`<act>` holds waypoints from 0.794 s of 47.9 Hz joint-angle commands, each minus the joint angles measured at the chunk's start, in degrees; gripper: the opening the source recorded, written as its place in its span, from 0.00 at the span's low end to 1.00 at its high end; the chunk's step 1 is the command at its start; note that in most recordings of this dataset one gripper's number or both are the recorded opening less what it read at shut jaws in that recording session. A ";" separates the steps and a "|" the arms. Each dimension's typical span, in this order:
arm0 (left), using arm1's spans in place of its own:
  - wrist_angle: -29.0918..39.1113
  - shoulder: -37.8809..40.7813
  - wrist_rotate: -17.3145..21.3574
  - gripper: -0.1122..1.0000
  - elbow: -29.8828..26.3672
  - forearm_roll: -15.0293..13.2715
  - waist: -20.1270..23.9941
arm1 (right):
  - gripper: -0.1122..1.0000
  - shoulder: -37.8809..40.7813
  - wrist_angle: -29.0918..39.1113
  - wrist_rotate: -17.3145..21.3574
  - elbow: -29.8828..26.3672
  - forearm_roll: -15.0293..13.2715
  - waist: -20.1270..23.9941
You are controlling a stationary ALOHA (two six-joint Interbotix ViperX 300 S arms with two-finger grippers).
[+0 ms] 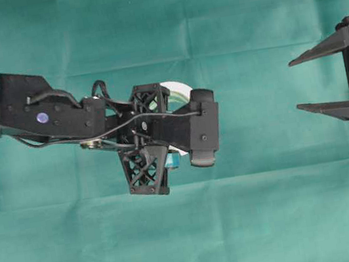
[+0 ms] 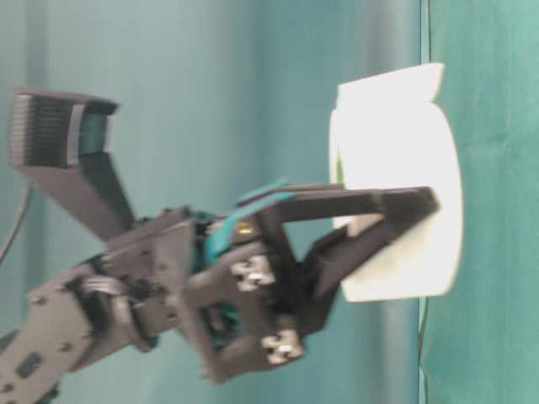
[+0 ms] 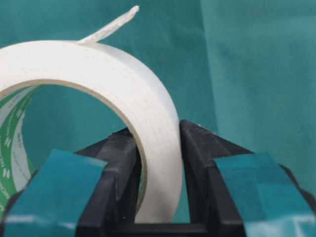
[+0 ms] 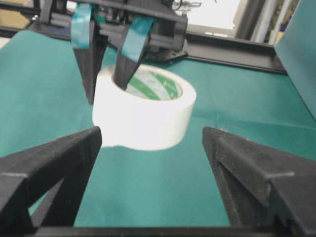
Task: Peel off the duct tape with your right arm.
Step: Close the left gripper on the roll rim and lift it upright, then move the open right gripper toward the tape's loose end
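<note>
The left gripper (image 3: 160, 173) is clamping the wall of the duct tape (image 3: 123, 98) between its 2 fingers, 1 inside the ring and 1 outside. The roll is held well above the green cloth (image 1: 243, 226), its loose white tail (image 3: 113, 24) sticking up. Well apart on the right, the right gripper (image 1: 325, 77) is hanging with its jaws spread wide, gripping nothing

A robotics lab bench: a green cloth (image 1: 254, 211) covers the table, black metal framing (image 4: 232, 49) runs along its far edge, and green backdrop panels (image 4: 301, 54) stand at the right.
</note>
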 commanded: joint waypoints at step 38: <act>3.78 -3.96 -3.08 0.28 -5.71 0.09 3.43 | 0.75 12.39 -0.35 0.53 -8.09 0.53 0.62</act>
